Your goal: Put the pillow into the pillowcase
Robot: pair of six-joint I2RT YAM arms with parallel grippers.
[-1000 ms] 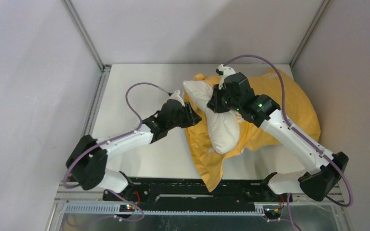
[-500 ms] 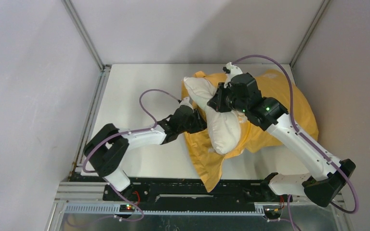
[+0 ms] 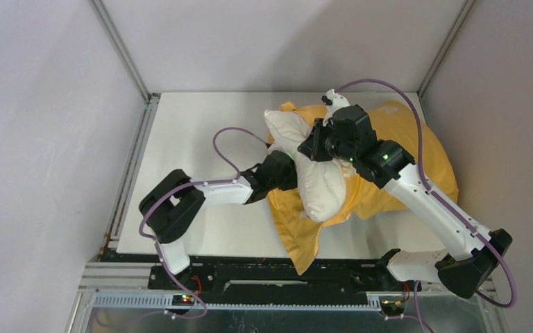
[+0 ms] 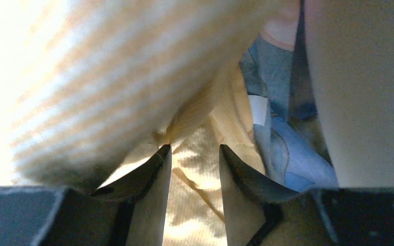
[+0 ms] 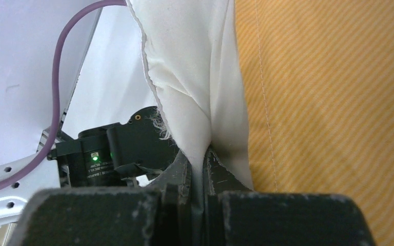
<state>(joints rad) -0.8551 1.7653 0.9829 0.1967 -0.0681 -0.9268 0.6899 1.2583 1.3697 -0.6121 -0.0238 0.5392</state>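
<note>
Although your right gripper (image 5: 199, 156) is pinched tight on a fold of the pillow (image 3: 321, 182), that pillow lies only partly inside the pillowcase (image 3: 423, 163). Your left gripper (image 4: 194, 149), fingers apart, faces orange-and-blue cloth just ahead; the rest of the pillow is left to cover.

White table (image 3: 194, 132) w/ grey walls (image 3: 35, 104) on 3 sides; alu posts (image 3: 119, 50) at back corners.

left gripper (image 4: 194, 151) out of sight beneath the pillow (image 3: 319, 186) from above, near cloth blurred in its wrist view, pillowcase (image 3: 297, 232) mouth hidden, right gripper (image 5: 199, 156) fingertips buried in a white fold, pillow's top cropped there
</note>
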